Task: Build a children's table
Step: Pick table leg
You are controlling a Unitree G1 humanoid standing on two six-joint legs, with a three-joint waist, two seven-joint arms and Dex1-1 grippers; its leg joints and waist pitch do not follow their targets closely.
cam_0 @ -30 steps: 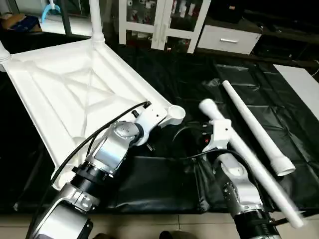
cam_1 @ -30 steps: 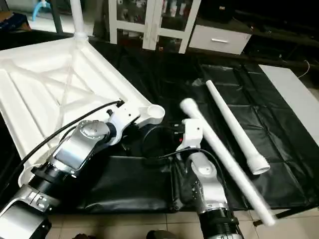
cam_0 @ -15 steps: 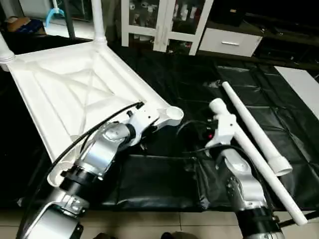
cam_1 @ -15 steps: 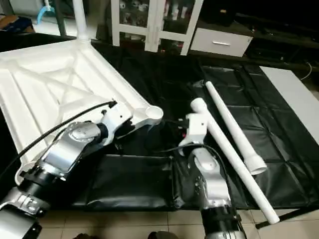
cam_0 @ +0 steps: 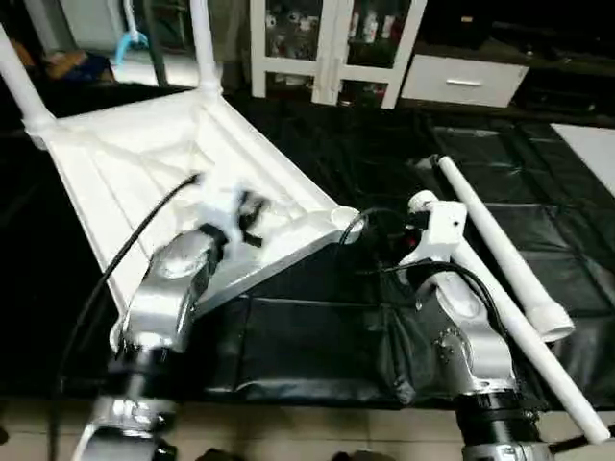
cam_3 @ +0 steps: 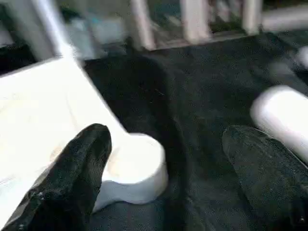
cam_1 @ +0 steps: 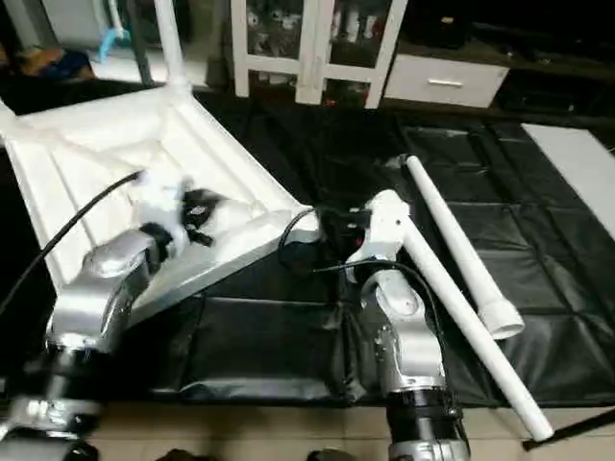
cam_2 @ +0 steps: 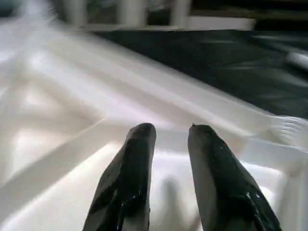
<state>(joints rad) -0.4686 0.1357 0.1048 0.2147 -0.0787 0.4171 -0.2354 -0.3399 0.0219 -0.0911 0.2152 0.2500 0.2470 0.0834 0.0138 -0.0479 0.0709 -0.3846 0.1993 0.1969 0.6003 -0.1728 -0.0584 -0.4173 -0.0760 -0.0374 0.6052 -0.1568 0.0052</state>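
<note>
Tabletop (cam_0: 144,182): upside down, left on black cover, two legs fitted far side. Empty corner socket (cam_3: 137,166) just left of right gripper (cam_3: 168,168), jaws wide, holding nothing. Loose legs (cam_0: 500,259) right, long axis near-far. Left gripper (cam_2: 168,139) slightly parted over ribs, empty.

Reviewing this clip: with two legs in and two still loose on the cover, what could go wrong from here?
1. The near loose leg overhangs the black cover's front edge beside the right forearm; a nudge might send it to the floor.
2. The tabletop's near empty socket sits close to the open right gripper; reaching past might shove the tabletop.
</note>
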